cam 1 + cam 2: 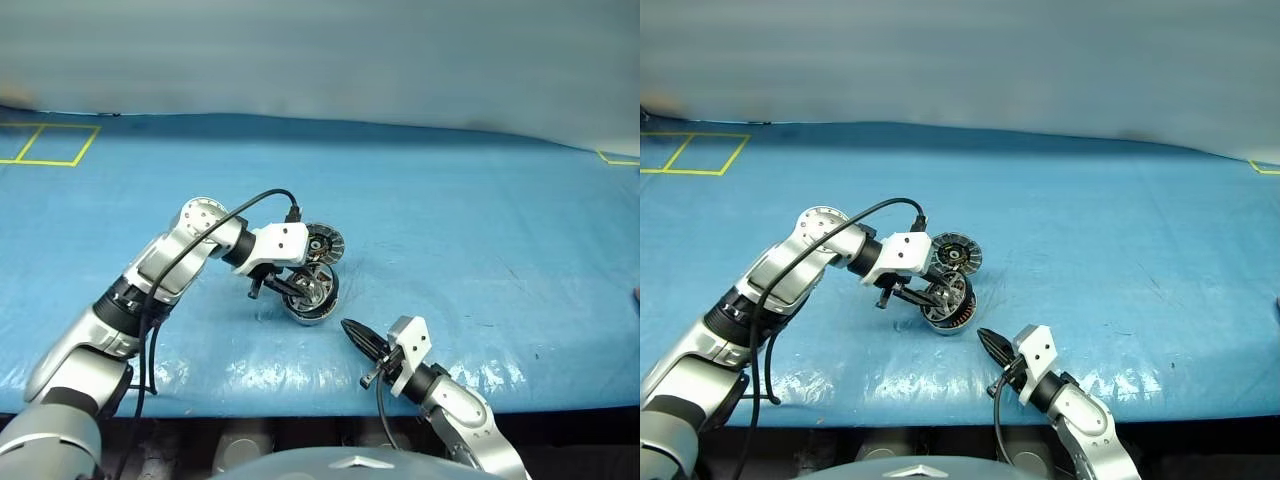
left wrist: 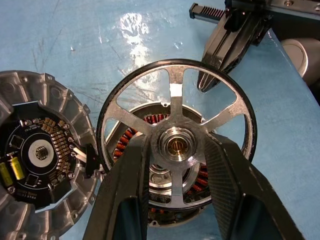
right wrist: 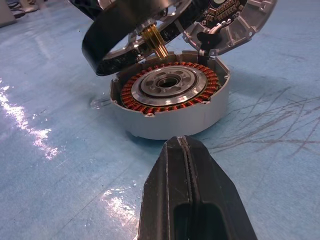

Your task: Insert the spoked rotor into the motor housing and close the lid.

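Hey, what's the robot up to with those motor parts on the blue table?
It is assembling a motor. The left gripper holds the spoked rotor by its hub, tilted just above the motor housing, whose copper windings are still exposed, so the rotor is not yet seated. The lid, circuit board showing, leans open at the housing's edge, apparently joined by wires. The right gripper is shut and empty, close beside the housing on the blue table.
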{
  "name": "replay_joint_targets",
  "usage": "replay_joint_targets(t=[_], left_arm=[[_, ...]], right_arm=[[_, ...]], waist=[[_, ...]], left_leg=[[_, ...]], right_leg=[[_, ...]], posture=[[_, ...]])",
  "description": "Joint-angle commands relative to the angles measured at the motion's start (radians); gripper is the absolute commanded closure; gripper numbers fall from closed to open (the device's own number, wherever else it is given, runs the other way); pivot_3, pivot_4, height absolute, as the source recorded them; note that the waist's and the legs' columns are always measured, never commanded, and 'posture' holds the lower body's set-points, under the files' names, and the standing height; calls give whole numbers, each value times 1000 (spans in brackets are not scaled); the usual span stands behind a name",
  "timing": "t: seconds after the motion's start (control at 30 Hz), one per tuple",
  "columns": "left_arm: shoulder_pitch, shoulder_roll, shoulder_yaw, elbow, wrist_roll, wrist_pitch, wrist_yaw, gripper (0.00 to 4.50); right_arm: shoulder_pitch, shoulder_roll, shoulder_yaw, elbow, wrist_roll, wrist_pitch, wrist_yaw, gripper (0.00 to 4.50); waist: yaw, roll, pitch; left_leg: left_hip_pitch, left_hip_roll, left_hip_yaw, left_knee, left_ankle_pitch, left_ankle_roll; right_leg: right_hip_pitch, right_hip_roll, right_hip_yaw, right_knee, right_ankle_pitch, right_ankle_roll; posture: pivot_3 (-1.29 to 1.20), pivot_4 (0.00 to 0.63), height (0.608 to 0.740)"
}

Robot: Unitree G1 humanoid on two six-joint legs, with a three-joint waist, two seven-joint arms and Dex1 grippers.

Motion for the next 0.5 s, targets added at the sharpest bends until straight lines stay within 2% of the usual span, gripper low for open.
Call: replay_joint_targets(t=[0.03, 0.5], left_arm=[[-28, -2, -5, 10, 34, -30, 1, 3216], [-53, 7, -10, 54, 76, -44, -35, 3216]], right_arm=[[1, 3, -4, -24, 7, -5, 0, 4500], [-4, 5, -1, -23, 6, 11, -1, 4500]], waist=[[0, 0, 0], [-1, 0, 0]], left_leg=[[0, 0, 0, 0, 0, 0], [0, 0, 0, 0, 0, 0]], right_leg=[[0, 0, 0, 0, 0, 0], [0, 0, 0, 0, 0, 0]], posture=[[0, 150, 740], [0, 150, 740]])
